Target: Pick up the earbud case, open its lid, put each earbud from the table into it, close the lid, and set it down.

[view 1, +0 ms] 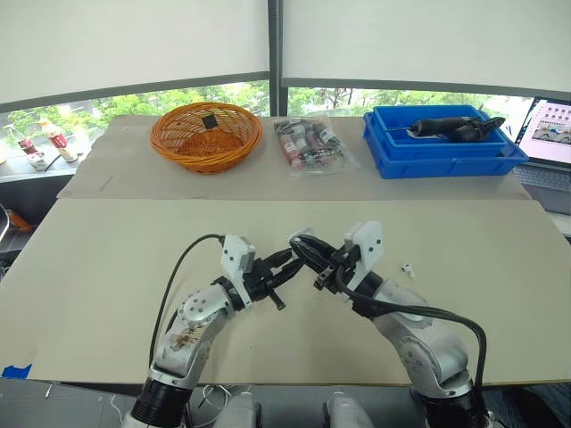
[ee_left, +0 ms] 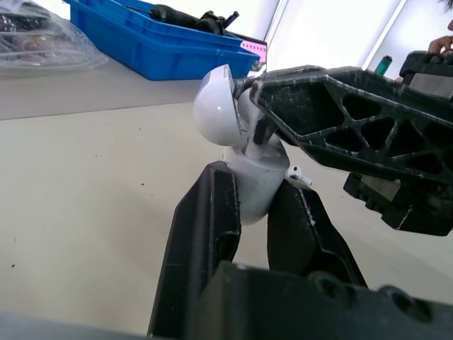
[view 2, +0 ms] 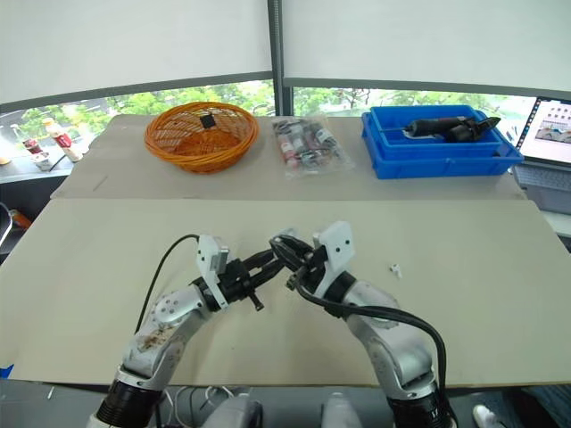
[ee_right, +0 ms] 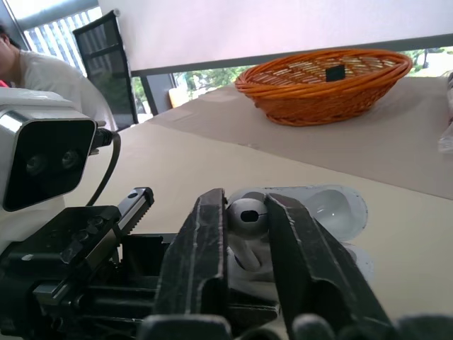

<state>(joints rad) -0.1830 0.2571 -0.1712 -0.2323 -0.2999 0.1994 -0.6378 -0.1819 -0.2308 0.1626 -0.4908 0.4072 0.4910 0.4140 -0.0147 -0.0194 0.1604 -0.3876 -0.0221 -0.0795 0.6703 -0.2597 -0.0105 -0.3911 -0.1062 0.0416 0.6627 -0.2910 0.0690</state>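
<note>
My left gripper (view 1: 287, 267) is shut on the body of the white earbud case (ee_left: 253, 180), holding it above the table's near middle. The case's lid (ee_left: 216, 106) is hinged open. My right gripper (view 1: 312, 257) meets it from the right and is shut on a white earbud (ee_right: 246, 214), whose stem points down into the open case (ee_right: 336, 209). The right gripper's black fingers (ee_left: 333, 113) reach over the top of the case. A second earbud (view 1: 408, 267) lies on the table (view 1: 107, 267) to the right of both grippers.
Along the back of the table stand an orange wicker basket (view 1: 206, 134), a clear bag of small bottles (view 1: 308, 143) and a blue bin (view 1: 442, 143) holding a dark tool. A laptop (view 1: 549, 134) sits at the far right. A seated person (ee_right: 42, 78) is off to the left.
</note>
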